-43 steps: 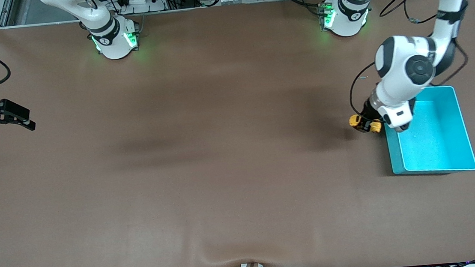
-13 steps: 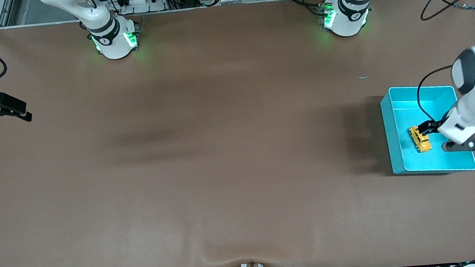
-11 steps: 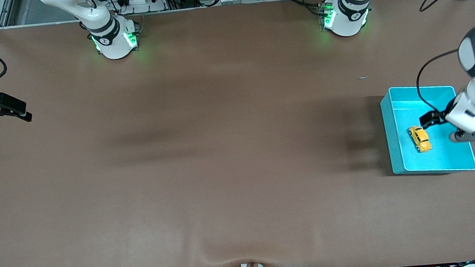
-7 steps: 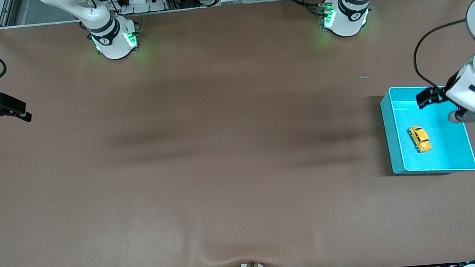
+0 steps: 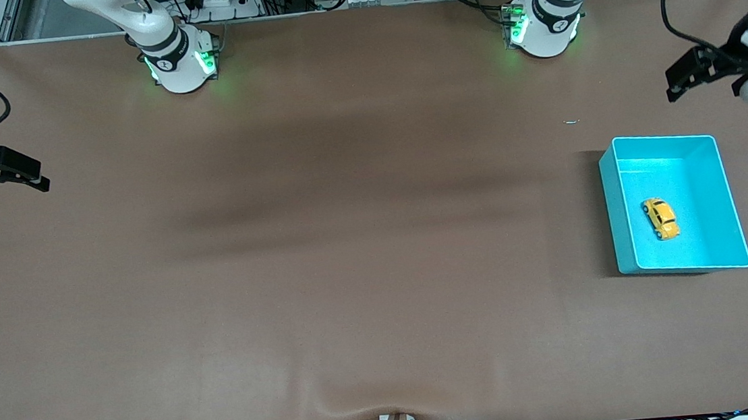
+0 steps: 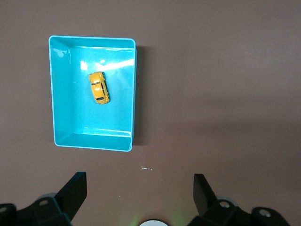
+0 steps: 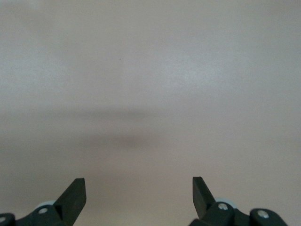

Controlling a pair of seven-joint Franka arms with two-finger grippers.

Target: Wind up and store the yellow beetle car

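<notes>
No text, label, brand, number or sign can be read anywhere here; the marks on the two arm bases are too small to make out.

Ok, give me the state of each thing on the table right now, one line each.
small yellow beetle-shaped toy car: lying in the bin, on its wheels, untouched.
teal rectangular plastic bin: upright, open-topped, holding only the car.
left gripper: open, empty, over bare table.
right gripper: open, empty, waiting at the right arm's end.
</notes>
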